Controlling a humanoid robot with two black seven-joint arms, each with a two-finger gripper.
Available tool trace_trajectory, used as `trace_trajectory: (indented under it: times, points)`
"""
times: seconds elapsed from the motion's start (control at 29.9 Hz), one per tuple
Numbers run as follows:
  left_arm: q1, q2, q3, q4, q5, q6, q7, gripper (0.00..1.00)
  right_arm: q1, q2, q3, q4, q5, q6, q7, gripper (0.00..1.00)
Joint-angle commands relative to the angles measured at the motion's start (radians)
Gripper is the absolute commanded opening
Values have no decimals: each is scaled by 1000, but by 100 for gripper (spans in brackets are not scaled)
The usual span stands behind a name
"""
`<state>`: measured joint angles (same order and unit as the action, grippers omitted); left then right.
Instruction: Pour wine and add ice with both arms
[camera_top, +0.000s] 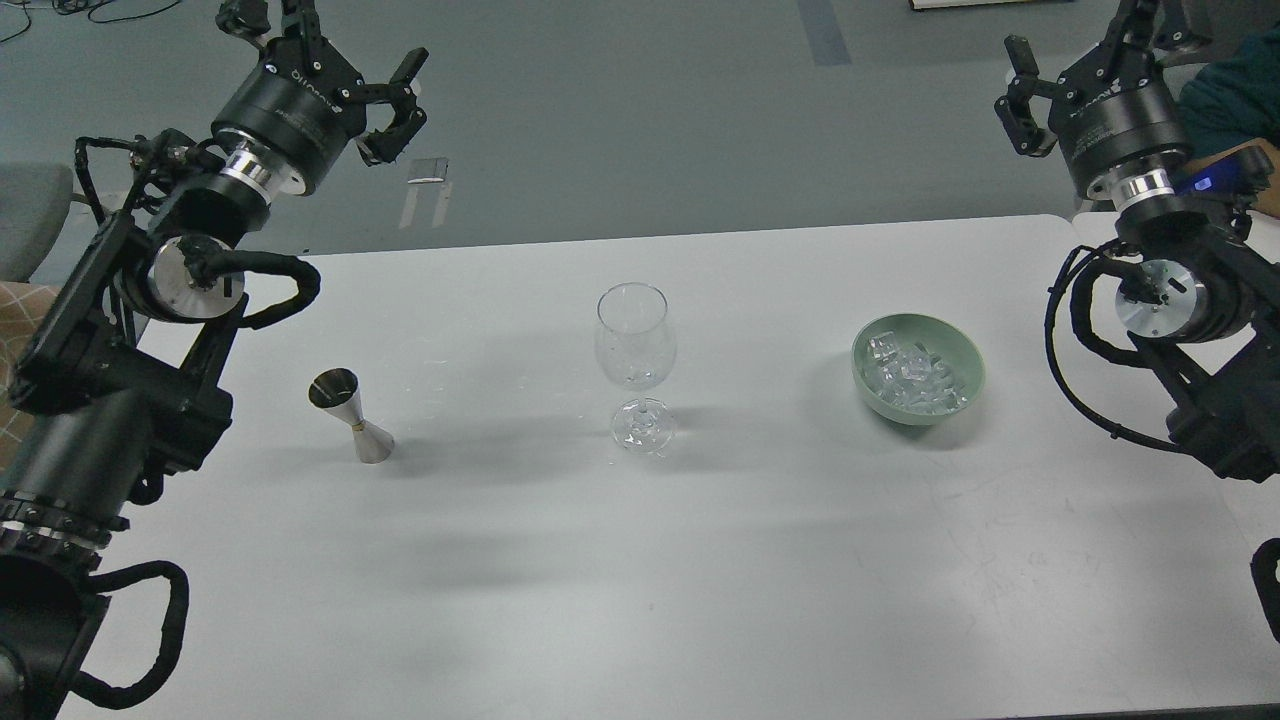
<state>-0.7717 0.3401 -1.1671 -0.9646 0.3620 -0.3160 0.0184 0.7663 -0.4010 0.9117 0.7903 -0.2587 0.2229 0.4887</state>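
Observation:
An empty clear wine glass (636, 350) stands upright at the middle of the white table (640, 580). To its left is a silver jigger (350, 415), upright; its contents are hidden, so no wine shows. To the right of the glass, a pale green bowl (965, 385) holds several clear cubes of ice (910, 375). My left gripper (405, 100) is raised beyond the table's far left corner, open and empty. At the far right, my right gripper (1075, 55) is also raised, fingers spread, holding nothing. Both arms hang well away from the objects.
The grey floor lies beyond the table's far edge. A chair (30, 215) stands at the far left. At the far right edge there is a dark green shape (1235, 85). My arm links overhang the table's left and right sides.

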Motion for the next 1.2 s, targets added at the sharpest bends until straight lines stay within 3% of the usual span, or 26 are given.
trace_trajectory:
  times: [0.0, 0.4, 0.57, 0.64, 0.84, 0.97, 1.17]
  points:
    - [-1, -7, 4, 1, 0, 0, -2, 98, -10, -35, -1, 21, -1, -3, 0, 100]
    - [-5, -18, 6, 46, -5, -3, 0, 98, 5, -52, -10, 41, -10, 0, 0, 100]
    - [-1, -1, -6, 58, 8, -152, -15, 98, 27, -72, -60, 46, -10, -2, 0, 100]
    - [-1, -1, -3, 75, 9, -163, -15, 98, 33, -73, -65, 41, -8, -3, 0, 100]
    - [-17, -21, -11, 168, -3, -115, -18, 98, 44, -88, -65, 30, -8, 1, 0, 100]
    - [-23, -32, 4, 207, -9, -34, -37, 99, 65, -84, -76, 30, -10, -3, 0, 100]
    - [-32, -35, 7, 195, -11, -38, -40, 98, 65, -93, -97, 38, -10, -3, 0, 100]
